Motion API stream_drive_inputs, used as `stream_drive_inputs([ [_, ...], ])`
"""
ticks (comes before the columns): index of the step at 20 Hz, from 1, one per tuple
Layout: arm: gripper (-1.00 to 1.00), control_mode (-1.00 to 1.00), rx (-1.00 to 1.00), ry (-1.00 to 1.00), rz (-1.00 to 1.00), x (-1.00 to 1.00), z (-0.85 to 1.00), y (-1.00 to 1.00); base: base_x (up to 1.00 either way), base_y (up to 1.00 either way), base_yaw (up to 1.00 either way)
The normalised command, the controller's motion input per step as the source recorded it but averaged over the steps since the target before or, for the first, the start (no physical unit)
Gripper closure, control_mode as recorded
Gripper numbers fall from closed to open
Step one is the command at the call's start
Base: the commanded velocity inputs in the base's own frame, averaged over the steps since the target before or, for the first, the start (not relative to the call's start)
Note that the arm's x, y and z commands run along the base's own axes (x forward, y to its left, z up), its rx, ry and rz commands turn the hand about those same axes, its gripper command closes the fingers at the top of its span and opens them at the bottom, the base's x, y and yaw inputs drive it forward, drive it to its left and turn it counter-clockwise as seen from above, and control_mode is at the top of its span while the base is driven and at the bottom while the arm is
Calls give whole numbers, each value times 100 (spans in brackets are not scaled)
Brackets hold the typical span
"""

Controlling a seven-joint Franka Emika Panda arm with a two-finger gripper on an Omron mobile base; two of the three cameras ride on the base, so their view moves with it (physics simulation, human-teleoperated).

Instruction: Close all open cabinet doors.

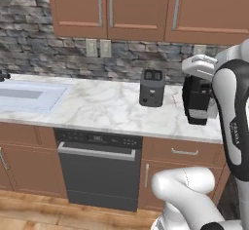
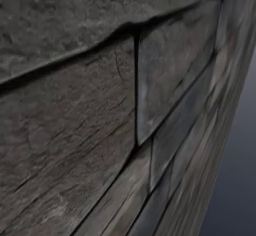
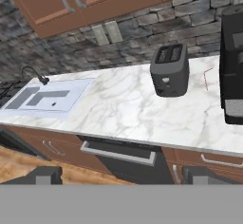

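- Marble counter (image 3: 123, 109) lies below the pincer (image 3: 118, 173), toaster (image 3: 170, 70) ahead.
- Pincer jaws stand wide, holding nothing.
- Cabinet doors (image 3: 102, 0) hang above, far ahead; they look stiff, hinged, best pushed on the flat panel.

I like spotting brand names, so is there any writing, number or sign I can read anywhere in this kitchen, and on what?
One text reads clearly.
Robot arm: small dark vertical lettering, reading "FRANKA".
Dishwasher: faint control-panel marks, illegible.
Toaster and coffee machine: no legible label.
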Motion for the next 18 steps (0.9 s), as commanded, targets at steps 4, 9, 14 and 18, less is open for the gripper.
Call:
stream_drive_inputs([
  [4,-100,100,0,0,0,0,0,0,4,0,20],
  [9,-100,100,0,0,0,0,0,0,0,0,18],
  [14,-100,100,0,0,0,0,0,0,0,0,15],
  [18,-100,100,0,0,0,0,0,0,0,0,15],
])
